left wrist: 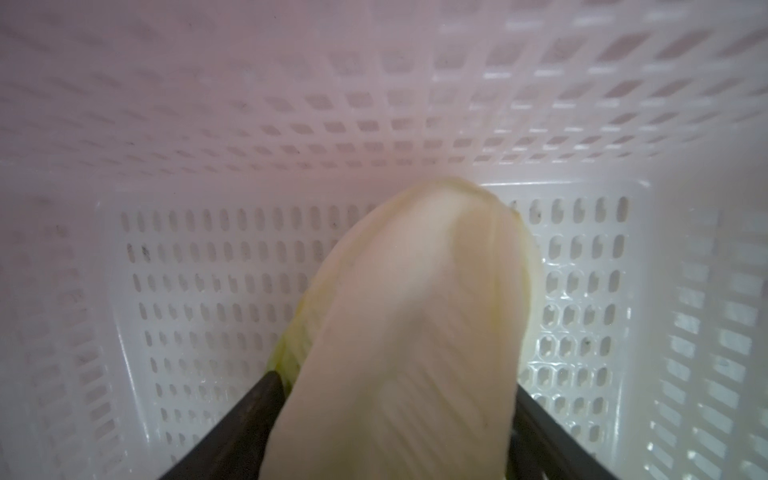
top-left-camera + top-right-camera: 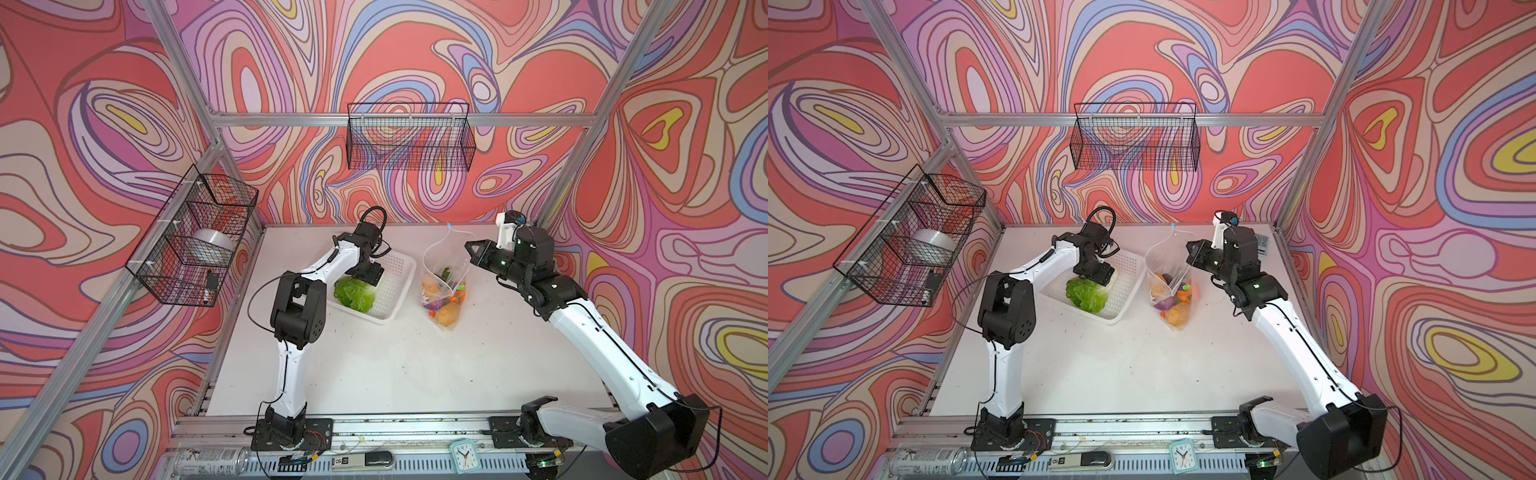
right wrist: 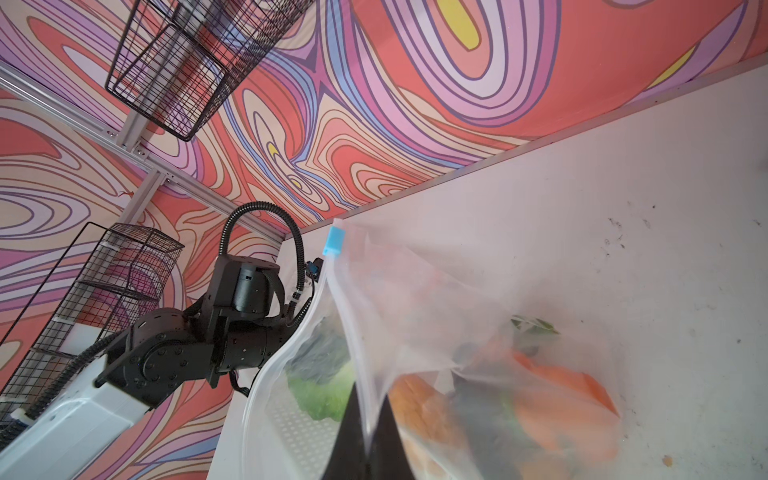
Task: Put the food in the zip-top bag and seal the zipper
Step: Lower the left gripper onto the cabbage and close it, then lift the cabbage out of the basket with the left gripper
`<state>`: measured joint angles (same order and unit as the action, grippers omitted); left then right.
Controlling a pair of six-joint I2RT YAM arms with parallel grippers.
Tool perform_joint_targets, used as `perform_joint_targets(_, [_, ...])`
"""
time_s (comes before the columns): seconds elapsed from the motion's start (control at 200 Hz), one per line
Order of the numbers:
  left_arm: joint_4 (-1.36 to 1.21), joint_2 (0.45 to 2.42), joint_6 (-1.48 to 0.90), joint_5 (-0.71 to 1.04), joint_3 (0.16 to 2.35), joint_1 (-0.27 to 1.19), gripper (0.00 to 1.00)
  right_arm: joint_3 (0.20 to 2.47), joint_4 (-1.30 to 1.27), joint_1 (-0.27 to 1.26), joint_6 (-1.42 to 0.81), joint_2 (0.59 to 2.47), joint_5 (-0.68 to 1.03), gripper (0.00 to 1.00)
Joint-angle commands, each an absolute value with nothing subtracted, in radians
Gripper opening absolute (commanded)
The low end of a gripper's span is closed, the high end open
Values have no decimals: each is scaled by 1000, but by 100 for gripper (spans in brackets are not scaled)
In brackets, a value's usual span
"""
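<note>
while right tool [image 2: 473, 250] pinches bag [image 2: 444, 266], left tool [image 1: 395, 383] straddles cabbage [image 2: 355, 295]

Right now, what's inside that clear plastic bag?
Through the clear bag show toy vegetables: an orange carrot, a purple onion, rounded orange pieces and something dark with a green stem. Whatever lies beneath that pile is covered. The cabbage sits outside, in the basket.

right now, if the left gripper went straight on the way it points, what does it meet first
The napa cabbage: its pale stem lies between the fingers of the left gripper. Beyond it, likely the white basket.
</note>
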<state>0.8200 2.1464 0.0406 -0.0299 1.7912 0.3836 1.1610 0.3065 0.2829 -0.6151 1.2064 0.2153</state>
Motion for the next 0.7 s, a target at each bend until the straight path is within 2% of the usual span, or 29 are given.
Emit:
perform_joint_targets(0.0, [880, 2186, 38, -33, 1801, 381, 100, 1194, 282, 288, -617, 1211, 213, 0])
perform_joint_targets(0.285, [908, 2168, 55, 11, 1793, 383, 100, 1199, 265, 287, -623, 1230, 220, 0])
perform_joint_targets(0.611, [862, 2211, 67, -104, 1777, 385, 100, 1213, 274, 287, -619, 1228, 213, 0])
perform_joint_targets(0.696, [846, 2203, 65, -130, 1770, 384, 93, 1215, 273, 287, -621, 1230, 210, 0])
